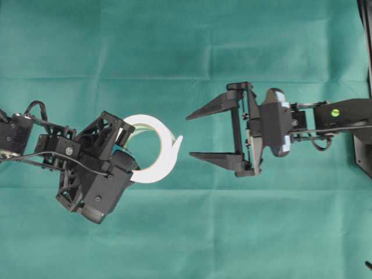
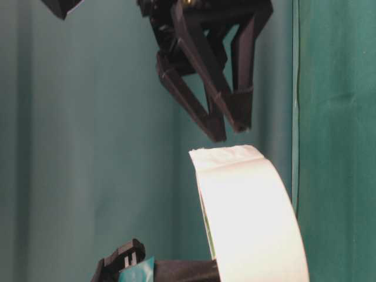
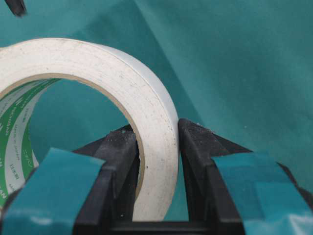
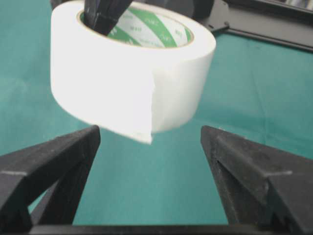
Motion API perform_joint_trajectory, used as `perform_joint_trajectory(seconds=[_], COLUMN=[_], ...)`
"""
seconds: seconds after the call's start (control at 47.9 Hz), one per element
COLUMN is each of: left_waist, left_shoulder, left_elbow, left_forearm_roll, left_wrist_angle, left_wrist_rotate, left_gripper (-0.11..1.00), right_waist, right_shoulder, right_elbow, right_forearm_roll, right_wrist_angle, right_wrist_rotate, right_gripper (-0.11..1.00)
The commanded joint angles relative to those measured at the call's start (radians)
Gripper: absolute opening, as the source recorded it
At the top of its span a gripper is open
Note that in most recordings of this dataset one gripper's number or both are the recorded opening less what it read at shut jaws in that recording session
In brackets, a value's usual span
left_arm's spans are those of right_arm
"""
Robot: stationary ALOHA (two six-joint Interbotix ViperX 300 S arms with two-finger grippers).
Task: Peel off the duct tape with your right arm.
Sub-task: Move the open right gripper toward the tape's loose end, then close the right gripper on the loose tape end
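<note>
The duct tape [image 1: 167, 160] is a white ring with a green-printed core, held up off the cloth. My left gripper [image 1: 127, 150] is shut on its wall, one finger inside the ring and one outside, as the left wrist view shows on the tape [image 3: 98, 63] at the left gripper [image 3: 159, 129]. A short loose tab [image 4: 142, 122] hangs from the roll [image 4: 112, 78] towards the right arm. My right gripper [image 1: 190, 136] stands open a little right of the tab, apart from it. Nothing sits between its fingers [image 4: 73, 152] at the right gripper [image 4: 150, 131].
Green cloth [image 1: 186, 232] covers the whole table. A black frame [image 1: 363, 145] runs along the right edge behind the right arm. From table level the right gripper [image 2: 230, 132] shows just beyond the tape [image 2: 252, 217].
</note>
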Motion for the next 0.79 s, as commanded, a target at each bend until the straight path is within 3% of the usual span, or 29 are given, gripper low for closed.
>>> perform_joint_trajectory(seconds=[0.0,0.376,0.773], left_waist=[-0.003,-0.003,-0.003], left_shoulder=[-0.021,-0.020,-0.021], left_elbow=[-0.015,-0.008,-0.002], left_forearm_roll=[-0.002,-0.002,-0.002], left_wrist_angle=[-0.012,-0.014,-0.014], left_wrist_rotate=[0.002,0.002,0.000], left_gripper=[0.22,0.22,0.22], right_waist=[0.003,0.035,0.064], right_shoulder=[0.005,0.031,0.052], right_elbow=[-0.035,-0.069,-0.074], right_forearm_roll=[-0.008,-0.046,-0.049], right_wrist_angle=[-0.011,-0.021,-0.021], right_wrist_rotate=[0.003,0.005,0.008], right_gripper=[0.75,0.72,0.71])
